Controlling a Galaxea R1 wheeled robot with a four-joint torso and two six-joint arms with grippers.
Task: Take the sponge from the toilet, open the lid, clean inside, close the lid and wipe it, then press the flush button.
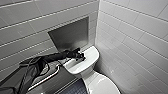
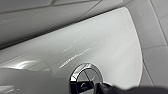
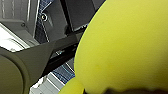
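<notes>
The white toilet's tank top (image 1: 91,53) stands in the corner, with the white lid (image 1: 101,85) down over the bowl in front of it. My left arm reaches in from the left, and my left gripper (image 1: 81,57) is shut and rests over the middle of the tank top. In the left wrist view the round shiny flush button (image 2: 85,78) lies right at the dark gripper tip on the glossy tank top (image 2: 105,42). The bright yellow sponge (image 3: 125,47) looms large in the right wrist view, held in my right gripper (image 3: 125,91).
Grey tiled walls (image 1: 132,47) close in on both sides of the toilet. A flat steel panel (image 1: 70,35) sits on the wall behind the tank. A metal grab bar (image 1: 46,78) runs along the left wall. Dark blue floor (image 1: 75,88) shows beside the bowl.
</notes>
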